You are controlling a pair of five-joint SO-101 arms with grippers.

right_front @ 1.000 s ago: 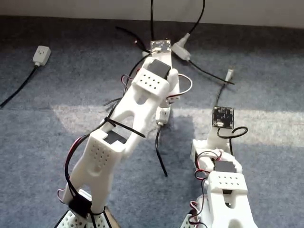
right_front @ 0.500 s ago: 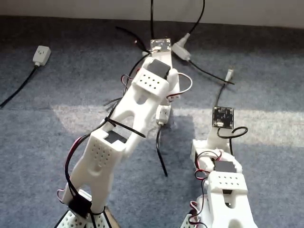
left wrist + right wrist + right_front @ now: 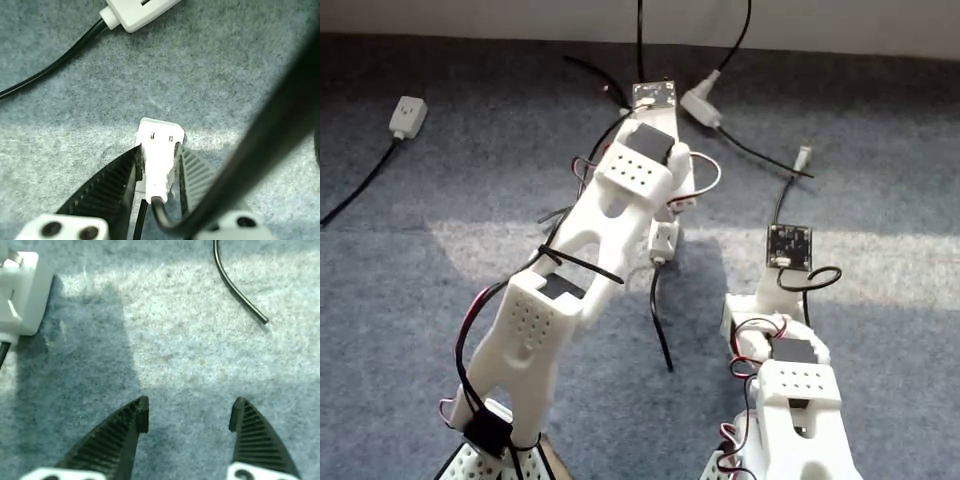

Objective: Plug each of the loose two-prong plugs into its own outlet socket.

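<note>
Two white robot arms work on a bench covered in grey carpet.

Nearest, at the lower right of the high view, the right arm sits folded and low. Its wrist view shows the right claw with jaws spread wide and nothing between them, hanging just above bare carpet. That likely keeps it ready to steady a socket. At the upper left of that frame lies a white outlet socket with slots in its face. A loose black cord end crosses the upper right.

Farther back, the left arm stretches diagonally from the lower left toward the top centre. The left claw is closed on a white plug, pinching its flat sides. The cord trails back between the fingers, and the front end points forward, above an outlet socket showing two short dark slots. This hold appears chosen so the front can be pushed straight into a socket. In the high view the plug sits mid-frame beneath the arm; whether it touches the carpet cannot be told.

Farthest, near the top centre, a white cabled block lies with black cord leaving both ends. A small white connector lies to its right. An outlet socket rests well apart at the upper left, with nothing plugged into it.
</note>
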